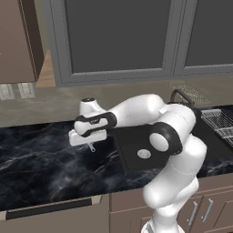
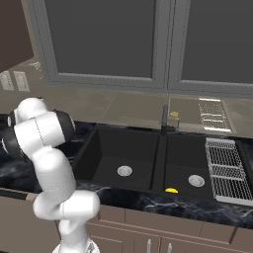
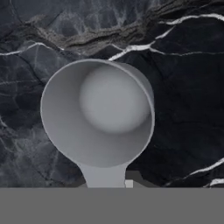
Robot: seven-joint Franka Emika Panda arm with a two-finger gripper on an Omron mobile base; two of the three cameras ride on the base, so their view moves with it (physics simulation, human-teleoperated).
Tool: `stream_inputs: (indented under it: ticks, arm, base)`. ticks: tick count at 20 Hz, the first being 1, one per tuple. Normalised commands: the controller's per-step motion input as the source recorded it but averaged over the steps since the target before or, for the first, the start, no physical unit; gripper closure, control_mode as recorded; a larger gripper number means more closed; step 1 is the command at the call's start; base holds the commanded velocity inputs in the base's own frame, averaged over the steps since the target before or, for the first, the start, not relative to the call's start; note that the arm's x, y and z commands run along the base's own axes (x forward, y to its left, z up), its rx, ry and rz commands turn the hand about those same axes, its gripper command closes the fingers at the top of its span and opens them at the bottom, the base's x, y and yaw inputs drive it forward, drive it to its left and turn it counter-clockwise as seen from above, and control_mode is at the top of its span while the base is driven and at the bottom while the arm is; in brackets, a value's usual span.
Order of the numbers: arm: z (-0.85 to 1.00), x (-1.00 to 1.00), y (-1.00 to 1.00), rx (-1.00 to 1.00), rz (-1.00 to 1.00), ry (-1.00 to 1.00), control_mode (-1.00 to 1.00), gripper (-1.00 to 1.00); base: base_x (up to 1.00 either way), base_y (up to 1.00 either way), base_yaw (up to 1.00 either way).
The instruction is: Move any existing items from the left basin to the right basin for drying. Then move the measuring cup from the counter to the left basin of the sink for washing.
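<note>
Yellow lump [image 2: 171, 190] in right basin [image 2: 188, 168]; measuring cup [image 3: 98, 113] over counter [image 3: 183, 87].

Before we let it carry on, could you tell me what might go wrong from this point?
1. The fingers seem closed on the measuring cup by its short handle alone; such a narrow hold could let the cup swing or slip.
2. The cup hangs over the counter, beside the sink; a drop there means regrasping.
3. The yellow lump already lies in the right basin. The left basin adjoins it, so an overshoot could land the cup there.
</note>
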Motion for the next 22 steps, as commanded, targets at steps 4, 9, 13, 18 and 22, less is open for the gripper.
stream_inputs:
  ticks: [4, 9, 13, 18, 22]
  arm:
    - [0.25, -0.07, -0.67, 0.05, -0.08, -0.01, -1.00, 1.00]
    - [0.24, -0.02, -0.66, 0.05, -0.07, 0.00, -1.00, 1.00]
    - [0.18, -0.07, -0.68, 0.04, -0.07, 0.00, -1.00, 1.00]
    - [0.08, -0.05, -0.65, 0.03, -0.06, 0.00, -1.00, 1.00]
    - [0.00, -0.02, -0.63, 0.02, -0.06, 0.00, -1.00, 1.00]
  base:
    - [0.00, 0.00, 0.00]
    - [0.00, 0.00, 0.00]
    - [0.00, 0.00, 0.00]
    - [0.00, 0.00, 0.00]
    - [0.00, 0.00, 0.00]
